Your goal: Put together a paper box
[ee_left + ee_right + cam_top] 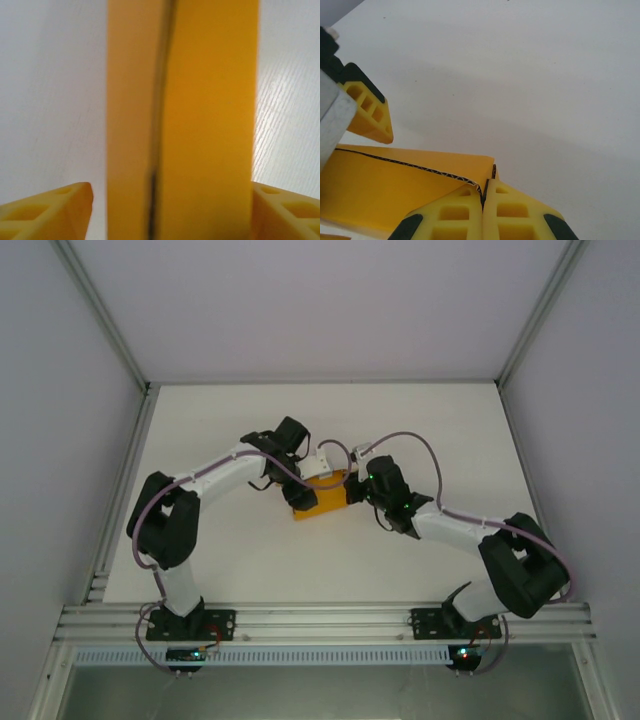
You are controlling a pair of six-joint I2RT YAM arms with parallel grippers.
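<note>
The paper box (322, 496) is orange-yellow card held above the white table (420, 430) between both arms. In the left wrist view the paper box (200, 115) stands as a broad upright band with a dark seam. My left gripper (170, 200) is open and straddles it: the left fingertip (65, 200) stands apart from the card and the right fingertip (280, 205) is at its edge. My right gripper (484, 192) is shut on a corrugated edge of the paper box (395, 185). From above, the left gripper (297, 488) and right gripper (352, 490) sit at opposite ends.
Aluminium frame posts and grey walls bound the table on the left, right and back. The rail (320, 620) with both arm bases runs along the near edge. A yellow finger (367, 112) of the left gripper appears in the right wrist view.
</note>
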